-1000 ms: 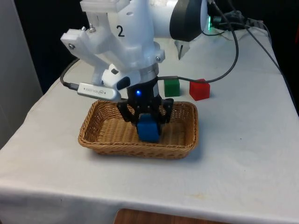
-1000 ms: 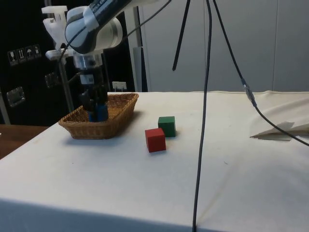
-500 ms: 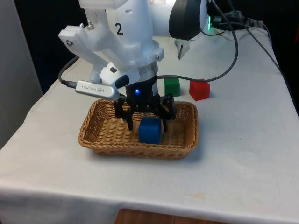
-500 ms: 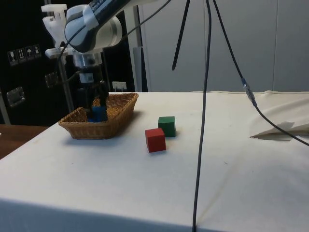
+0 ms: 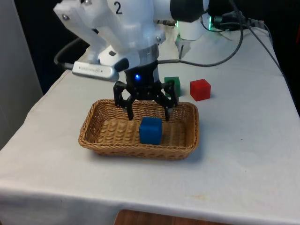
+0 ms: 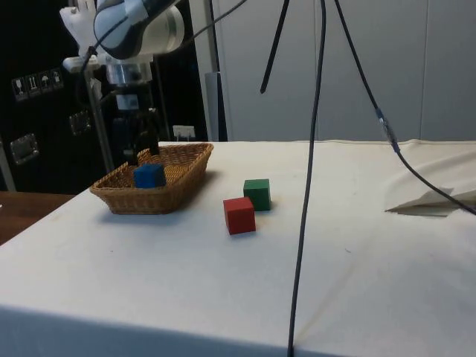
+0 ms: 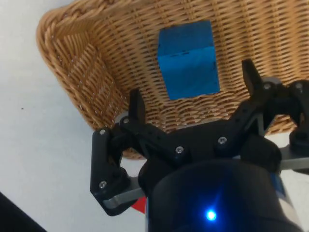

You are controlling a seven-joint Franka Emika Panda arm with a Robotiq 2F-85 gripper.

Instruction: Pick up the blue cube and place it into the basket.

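The claw has let go of the blue cube, spread its fingers wide and lifted clear above it. The cube now rests free on the basket floor.

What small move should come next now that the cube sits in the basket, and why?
Probably a straight lift of the gripper clear of the basket. The blue cube rests on the basket floor, the fingers are spread apart above it and touch nothing, so the placement looks done; rising vertically should avoid clipping the wicker rim.
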